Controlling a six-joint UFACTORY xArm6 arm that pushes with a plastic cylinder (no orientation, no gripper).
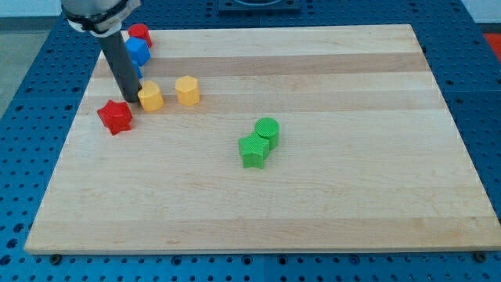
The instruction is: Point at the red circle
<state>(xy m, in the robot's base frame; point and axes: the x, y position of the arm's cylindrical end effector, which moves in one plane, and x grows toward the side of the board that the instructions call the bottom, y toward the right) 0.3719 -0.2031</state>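
No jaws, just rod. My tip (131, 103) sits between red star (115, 117) and yellow block (150, 96); red circle (140, 34) is beyond blue block (137, 52), so skirt that.

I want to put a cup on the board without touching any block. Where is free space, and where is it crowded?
Free: the view's right half, right of the green blocks, and the bottom strip of the board. Crowded: the top-left corner, where my tip stands between the red star and yellow blocks, below the blue block and red circle.
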